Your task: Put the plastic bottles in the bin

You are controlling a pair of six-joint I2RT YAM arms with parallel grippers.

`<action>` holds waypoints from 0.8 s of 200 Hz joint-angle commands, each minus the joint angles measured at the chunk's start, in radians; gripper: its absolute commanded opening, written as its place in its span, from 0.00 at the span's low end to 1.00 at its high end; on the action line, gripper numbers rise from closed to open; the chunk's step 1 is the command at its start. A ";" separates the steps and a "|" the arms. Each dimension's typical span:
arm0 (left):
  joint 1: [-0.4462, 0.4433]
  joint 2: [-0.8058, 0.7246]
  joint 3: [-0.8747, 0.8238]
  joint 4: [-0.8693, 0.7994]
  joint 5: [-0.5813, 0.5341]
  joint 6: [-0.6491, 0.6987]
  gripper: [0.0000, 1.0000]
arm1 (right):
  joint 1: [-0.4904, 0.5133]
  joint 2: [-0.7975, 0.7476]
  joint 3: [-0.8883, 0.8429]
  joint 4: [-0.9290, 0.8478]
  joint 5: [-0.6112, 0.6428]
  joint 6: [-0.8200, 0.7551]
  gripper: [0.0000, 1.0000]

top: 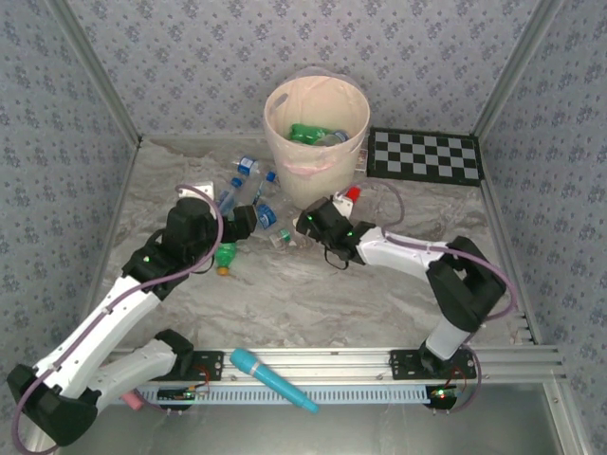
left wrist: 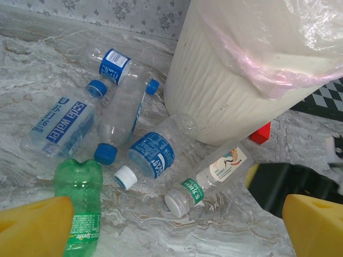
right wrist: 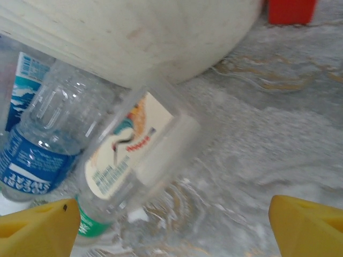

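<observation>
right gripper (right wrist: 171,227) open and nearer; clear white-label bottle (right wrist: 134,155) lies on the worktop (right wrist: 278,134) just ahead-left, at the foot of the bin (right wrist: 161,32), long axis diagonal to the jaws; left gripper (left wrist: 177,230) open too

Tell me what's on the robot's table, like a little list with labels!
bin: peach bucket, standing at the back
inside it: a green bottle
lying down: bottles left of the bin
left gripper: open, facing those bottles
right gripper: open, close to a clear bottle with a cream label
extras: red block, blue wand
</observation>
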 commanded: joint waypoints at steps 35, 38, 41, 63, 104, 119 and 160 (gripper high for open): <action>0.005 -0.093 -0.021 -0.041 -0.021 -0.003 1.00 | 0.018 0.160 0.132 -0.019 0.066 0.129 0.94; 0.005 -0.095 -0.020 -0.042 -0.022 -0.004 1.00 | 0.018 0.168 0.149 -0.021 0.065 0.130 0.94; 0.005 -0.097 -0.020 -0.044 -0.020 -0.004 1.00 | 0.018 0.175 0.167 -0.022 0.064 0.131 0.94; 0.005 -0.106 -0.020 -0.052 -0.014 -0.009 1.00 | 0.015 0.234 0.214 -0.048 0.046 0.123 0.94; 0.006 -0.112 -0.020 -0.060 -0.010 -0.018 1.00 | -0.010 0.293 0.231 -0.097 0.012 0.141 0.91; 0.005 -0.115 -0.021 -0.062 -0.011 -0.022 1.00 | -0.014 0.299 0.224 -0.133 0.021 0.133 0.88; 0.006 -0.113 -0.020 -0.057 -0.010 -0.026 1.00 | -0.015 0.239 0.149 -0.144 0.072 0.101 0.81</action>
